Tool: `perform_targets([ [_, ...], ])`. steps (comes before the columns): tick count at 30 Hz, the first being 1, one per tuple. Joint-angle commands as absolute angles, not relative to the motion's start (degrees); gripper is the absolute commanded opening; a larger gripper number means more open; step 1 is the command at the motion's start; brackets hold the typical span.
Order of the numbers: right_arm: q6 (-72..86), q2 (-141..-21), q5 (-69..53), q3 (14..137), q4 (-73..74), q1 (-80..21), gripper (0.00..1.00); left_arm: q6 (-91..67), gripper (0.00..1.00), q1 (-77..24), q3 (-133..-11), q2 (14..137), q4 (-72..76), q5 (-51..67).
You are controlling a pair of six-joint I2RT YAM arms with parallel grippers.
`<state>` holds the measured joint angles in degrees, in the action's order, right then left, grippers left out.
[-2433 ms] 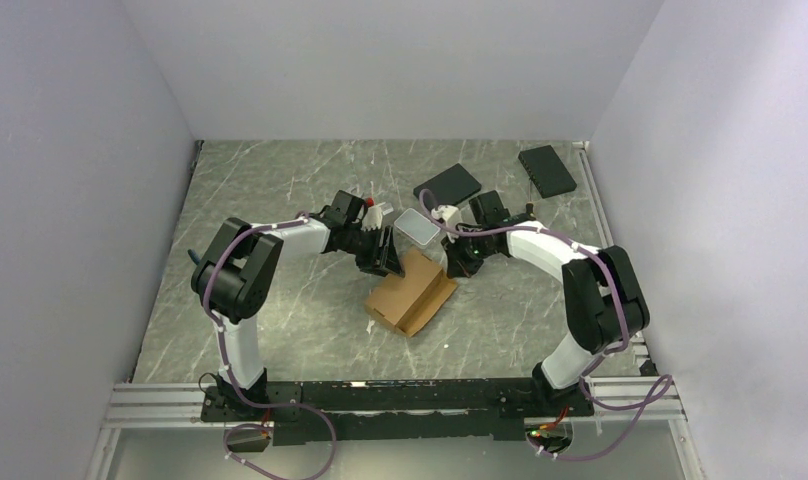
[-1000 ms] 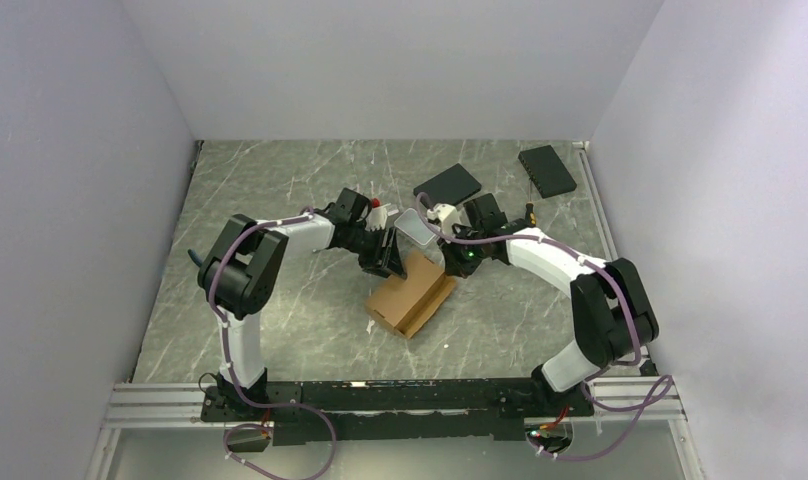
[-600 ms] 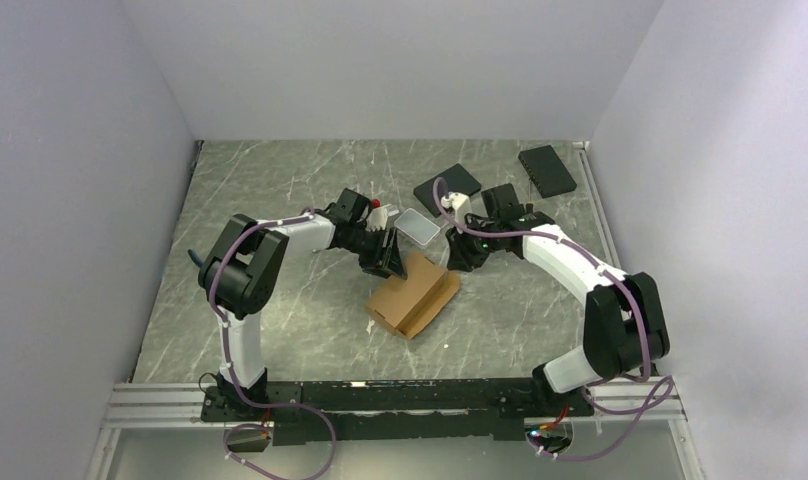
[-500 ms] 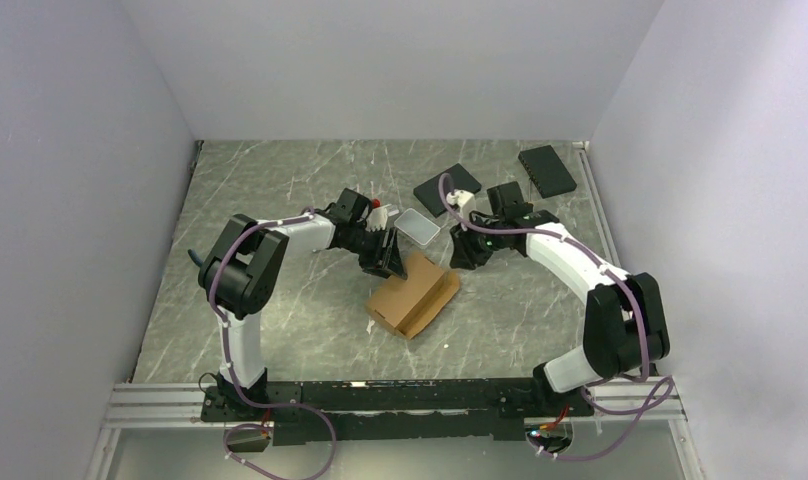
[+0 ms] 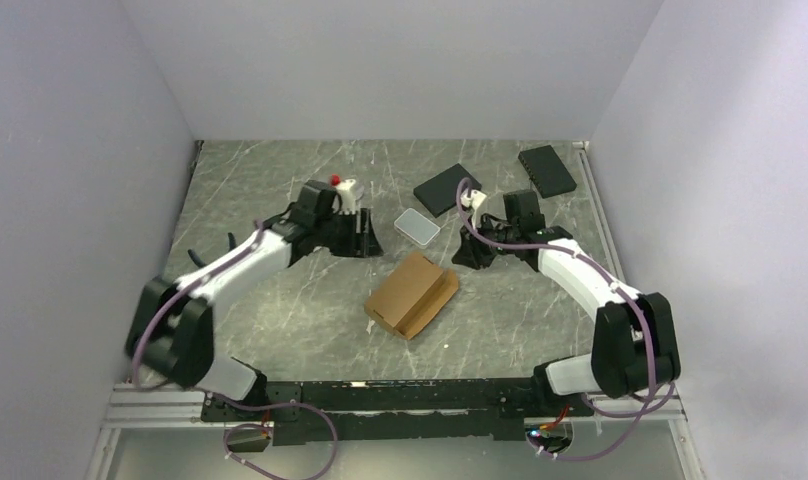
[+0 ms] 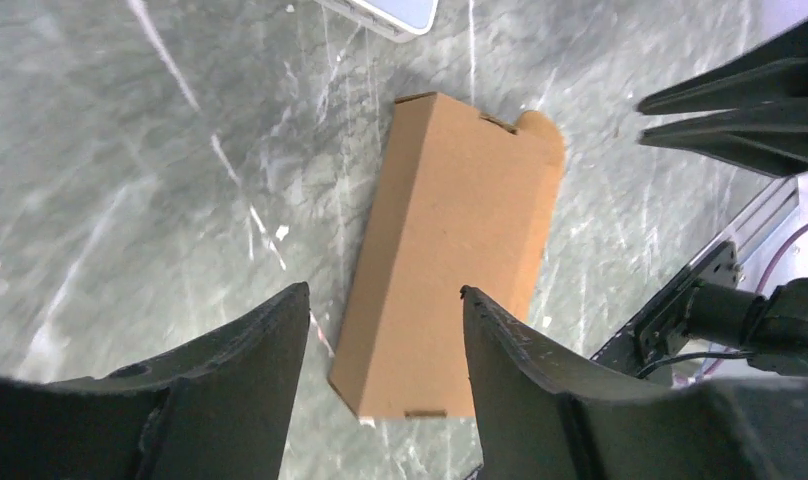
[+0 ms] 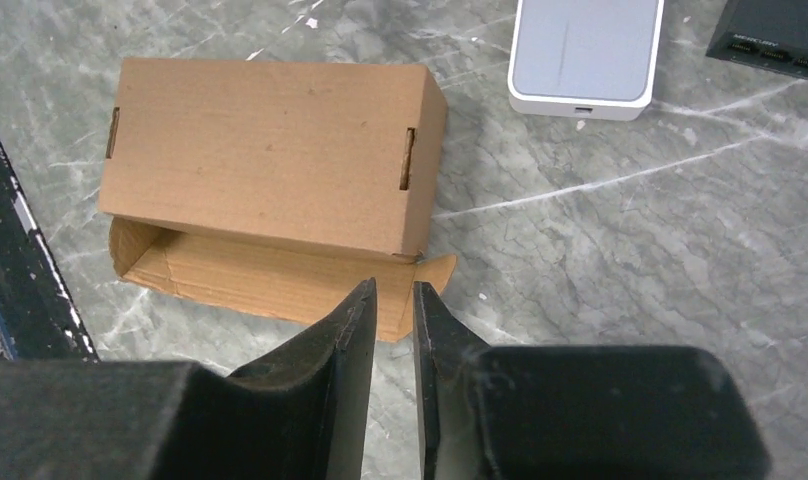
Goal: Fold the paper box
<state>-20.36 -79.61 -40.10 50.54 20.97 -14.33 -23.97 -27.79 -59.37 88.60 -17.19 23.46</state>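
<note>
The paper box (image 5: 412, 293) is a brown cardboard carton lying on the marble table, closed on top, with one flap spread flat along its right side. My left gripper (image 5: 365, 238) is open and empty, above and to the left of the box. In the left wrist view the box (image 6: 450, 250) lies beyond the spread gripper (image 6: 384, 292). My right gripper (image 5: 470, 252) hovers to the right of the box. In the right wrist view the gripper (image 7: 394, 285) is nearly closed and empty, just over the flap (image 7: 280, 275) of the box (image 7: 270, 150).
A small translucent white case (image 5: 417, 226) lies just behind the box and also shows in the right wrist view (image 7: 583, 60). Two black flat slabs (image 5: 447, 189) (image 5: 546, 170) lie at the back right. The arms' mounting rail (image 5: 400, 395) runs along the near edge.
Both grippers have drawn back from the box: the left up and to the left, the right up. The left gripper has let go. The box lies where it was.
</note>
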Motion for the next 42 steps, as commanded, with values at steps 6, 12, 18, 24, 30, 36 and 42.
perform_targets([
  [6, -25.4, -76.8, -31.7, 44.4, 2.8, -16.0, 0.0, -42.5, 0.0, -28.3, -32.4, 59.1, -15.3, 18.3],
  [12, -25.0, -87.6, -26.8, 52.4, 8.3, -18.2, 0.0, -54.4, 0.0, -33.3, -21.0, 51.8, -12.1, 19.3],
  [18, -25.6, -92.1, -22.7, 53.5, 8.6, -22.9, 0.0, -55.1, 0.0, -36.4, -22.2, 63.3, -3.8, 18.6],
  [24, -28.5, -91.0, -25.2, 51.7, 9.9, -24.8, 0.0, -51.6, 0.0, -36.3, -31.6, 73.9, -7.2, 13.7],
  [30, -32.1, -87.4, -26.9, 49.6, 12.5, -25.7, 0.0, -47.9, 0.0, -32.1, -39.5, 81.3, -9.9, 14.2],
  [36, -35.6, -83.5, -31.3, 46.3, 17.0, -26.6, 0.0, -43.5, 0.01, -27.1, -47.1, 87.0, -13.8, 16.5],
  [42, -38.9, -81.2, -34.8, 44.6, 22.1, -30.0, 0.0, -38.6, 0.02, -24.1, -56.2, 95.1, -18.1, 18.5],
])
